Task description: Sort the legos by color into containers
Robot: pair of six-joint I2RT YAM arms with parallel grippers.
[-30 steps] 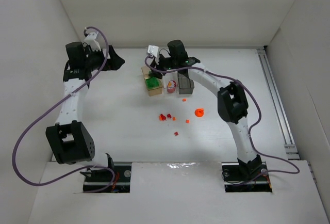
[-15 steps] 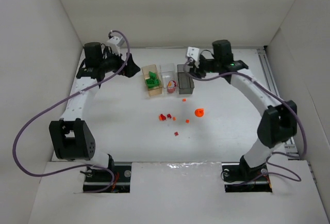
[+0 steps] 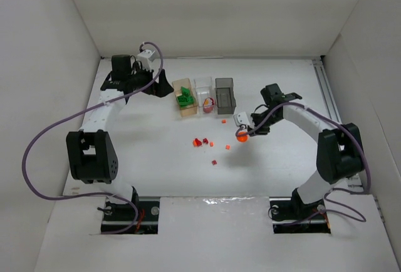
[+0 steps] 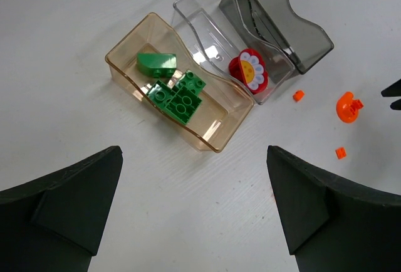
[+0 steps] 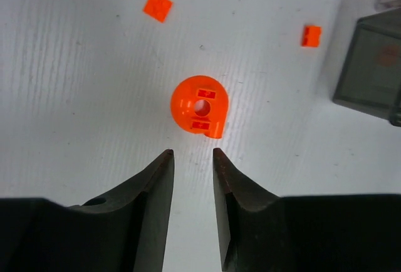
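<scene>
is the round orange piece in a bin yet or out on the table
Out. The round orange piece lies on the white table, apart from the smoky grey bin, just ahead of the right gripper, ungripped.

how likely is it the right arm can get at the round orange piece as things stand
Probably yes: the right end effector hangs just short of the round orange piece, with only table between. Its fingers stand narrowly apart, so they may need opening wider.

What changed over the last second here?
The right gripper swung off the bins, out to the right, then down to the round orange piece, holding nothing. The left gripper moved in toward the bins. Bins and loose legos stayed put.
</scene>
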